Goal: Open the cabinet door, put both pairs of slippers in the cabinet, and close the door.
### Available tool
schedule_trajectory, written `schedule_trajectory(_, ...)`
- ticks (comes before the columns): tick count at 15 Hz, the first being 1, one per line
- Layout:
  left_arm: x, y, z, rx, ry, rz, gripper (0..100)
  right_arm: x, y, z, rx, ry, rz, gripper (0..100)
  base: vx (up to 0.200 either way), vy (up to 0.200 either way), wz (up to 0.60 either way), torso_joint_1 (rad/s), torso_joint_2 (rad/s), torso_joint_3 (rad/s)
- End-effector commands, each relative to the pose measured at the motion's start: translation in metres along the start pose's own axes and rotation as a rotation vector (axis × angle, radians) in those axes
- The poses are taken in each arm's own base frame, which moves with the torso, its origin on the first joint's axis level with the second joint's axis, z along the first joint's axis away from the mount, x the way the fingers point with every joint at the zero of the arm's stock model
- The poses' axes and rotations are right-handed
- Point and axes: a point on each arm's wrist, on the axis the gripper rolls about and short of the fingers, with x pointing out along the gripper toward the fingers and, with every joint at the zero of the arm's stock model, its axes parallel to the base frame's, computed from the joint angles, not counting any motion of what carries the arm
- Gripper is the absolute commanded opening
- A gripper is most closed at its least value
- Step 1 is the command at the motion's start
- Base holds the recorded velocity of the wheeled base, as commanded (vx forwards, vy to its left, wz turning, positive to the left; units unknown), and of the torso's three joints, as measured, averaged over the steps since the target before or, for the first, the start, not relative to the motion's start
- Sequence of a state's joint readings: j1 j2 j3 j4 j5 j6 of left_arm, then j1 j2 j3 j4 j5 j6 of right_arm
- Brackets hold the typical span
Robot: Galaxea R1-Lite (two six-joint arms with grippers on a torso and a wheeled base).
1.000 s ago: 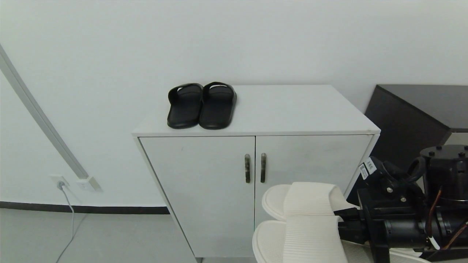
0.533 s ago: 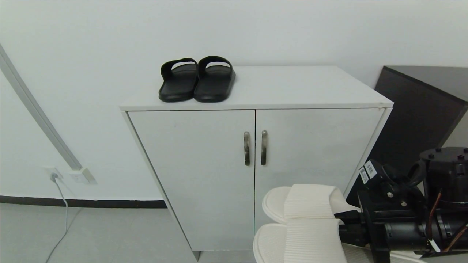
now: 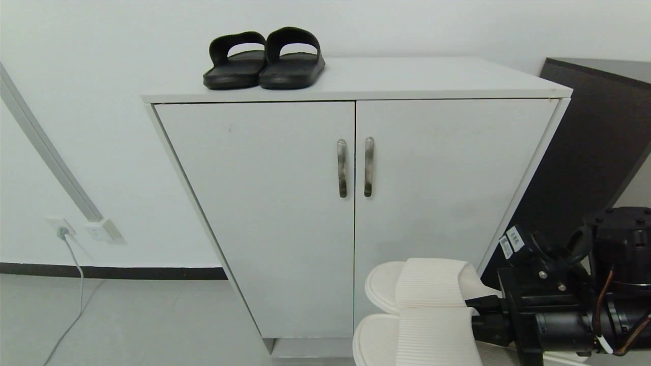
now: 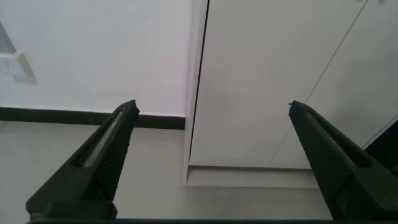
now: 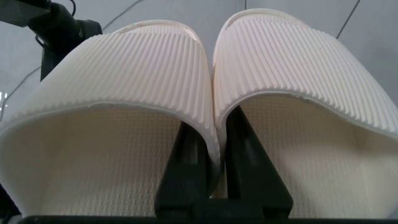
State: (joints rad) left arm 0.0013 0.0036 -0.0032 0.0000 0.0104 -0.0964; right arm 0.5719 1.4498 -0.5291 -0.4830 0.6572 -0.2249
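Low before the closed cabinet (image 3: 432, 178), the right gripper (image 5: 214, 168) has its jaws clamped on the white slippers (image 3: 422, 305) by their adjoining straps, judged light, soft foam; the left gripper (image 4: 212, 109) has its jaws wide, empty; black slippers (image 3: 264, 61) atop it.

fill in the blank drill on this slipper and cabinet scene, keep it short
1. The black slippers sit on ___ of the cabinet.
2. Both cabinet doors are ___.
3. The right gripper is ___ on the white slippers.
4. The left gripper, low in front of the cabinet, is ___ and holds nothing.

Missing words: top; closed; shut; open
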Motion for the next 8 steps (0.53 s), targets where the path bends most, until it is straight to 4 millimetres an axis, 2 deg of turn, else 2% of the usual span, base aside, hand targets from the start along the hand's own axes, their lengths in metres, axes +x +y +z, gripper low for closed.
schedule_trajectory(1, 0.0, 0.0, 0.0, 0.0, 0.0, 0.001, 100, 0.0, 0.0002, -0.0003, -0.006, 0.001, 0.001, 0, 0.0, 0.0, 0.0, -0.041, 0.44, 0.393)
schedule_trajectory(4, 0.0, 0.0, -0.0004, 0.032, 0.003, -0.002, 100, -0.0004, 0.0008, -0.0018, -0.006, 0.004, 0.002, 0, 0.0, 0.0, 0.0, -0.014, 0.33, 0.323)
schedule_trajectory(7, 0.0012, -0.0004, -0.0002, 0.052, 0.022, -0.018, 100, -0.001, 0.0013, -0.0039, -0.003, 0.008, 0.0, 0, 0.0, 0.0, 0.0, 0.003, 0.06, 0.052)
schedule_trajectory(8, 0.0055, -0.0005, 0.0009, 0.047, 0.077, -0.014, 100, -0.0011, 0.0017, -0.0051, -0.006, 0.004, -0.001, 0, 0.0, 0.0, 0.0, 0.0, 0.0, 0.0)
